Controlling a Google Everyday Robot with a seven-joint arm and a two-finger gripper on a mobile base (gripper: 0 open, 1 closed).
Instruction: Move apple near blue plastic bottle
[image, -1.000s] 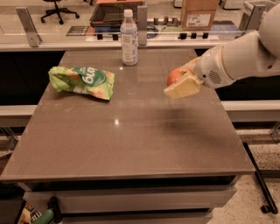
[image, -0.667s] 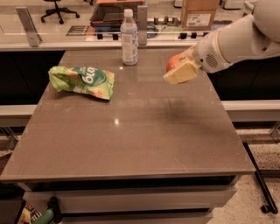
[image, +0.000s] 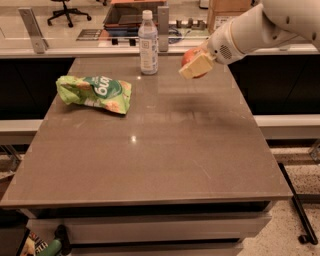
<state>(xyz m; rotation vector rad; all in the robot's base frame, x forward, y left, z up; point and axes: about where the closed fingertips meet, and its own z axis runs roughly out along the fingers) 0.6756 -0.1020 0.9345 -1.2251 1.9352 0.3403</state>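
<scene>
The red-orange apple (image: 190, 57) is held in my gripper (image: 196, 64), whose pale fingers are shut around it, above the far right part of the table. The arm comes in from the upper right. The blue plastic bottle (image: 148, 44), clear with a white cap and label, stands upright at the table's far edge, a short way left of the apple. The apple is off the table surface; its shadow lies on the tabletop below.
A green snack bag (image: 95, 93) lies on the left side of the brown table (image: 160, 150). A counter with trays and a cardboard box (image: 225, 11) runs behind the table. An office chair (image: 67, 10) stands far back left.
My gripper with the apple has moved up and toward the far edge of the table, closer to the bottle. The bottle and the bag have not moved.
</scene>
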